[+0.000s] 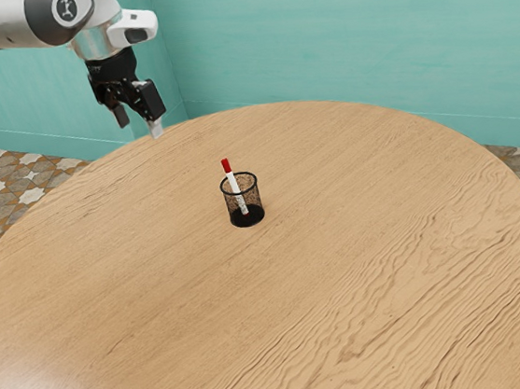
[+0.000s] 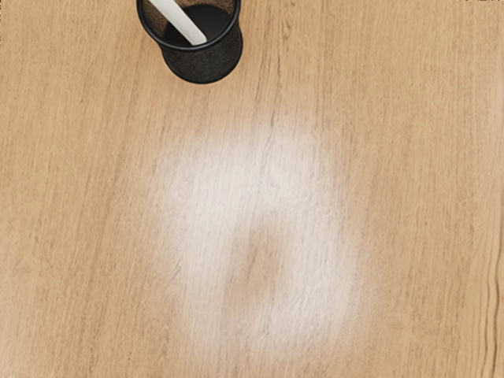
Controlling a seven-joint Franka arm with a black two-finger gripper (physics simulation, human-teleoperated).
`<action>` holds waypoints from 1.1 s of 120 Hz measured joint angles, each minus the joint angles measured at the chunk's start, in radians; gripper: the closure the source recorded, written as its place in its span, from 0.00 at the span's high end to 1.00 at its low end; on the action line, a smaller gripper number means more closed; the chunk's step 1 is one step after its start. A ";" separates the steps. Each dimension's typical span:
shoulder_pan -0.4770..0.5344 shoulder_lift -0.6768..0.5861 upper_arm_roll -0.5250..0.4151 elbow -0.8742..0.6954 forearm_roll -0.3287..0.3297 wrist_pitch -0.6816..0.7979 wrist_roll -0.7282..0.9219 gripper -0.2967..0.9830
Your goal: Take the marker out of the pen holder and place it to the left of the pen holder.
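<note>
Red-capped white marker [image 1: 233, 182], tilted in mesh holder [image 1: 252, 201] — gripper [image 1: 137, 122] wide open, seemingly empty

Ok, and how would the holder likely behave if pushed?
The holder looks like thin mesh, so it is probably light and would slide easily. The marker leans inside and pokes out the top, so a high knock might tip both.

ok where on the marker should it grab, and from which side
Probably by the red end of the marker, from above, with the end effector angled to match its lean: that end sticks up past the pen holder's rim, while the lower part sits inside.
</note>
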 joint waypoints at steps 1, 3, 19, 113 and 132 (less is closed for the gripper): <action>0.000 0.000 0.000 0.000 0.000 0.000 -0.001 0.77; 0.000 0.000 0.000 0.000 0.000 0.000 -0.002 0.77; 0.002 0.001 0.000 0.001 -0.001 -0.002 -0.010 0.77; 0.099 0.874 -0.092 0.832 -0.027 0.114 0.099 0.77; 0.107 0.927 -0.135 0.845 -0.030 0.189 0.124 0.77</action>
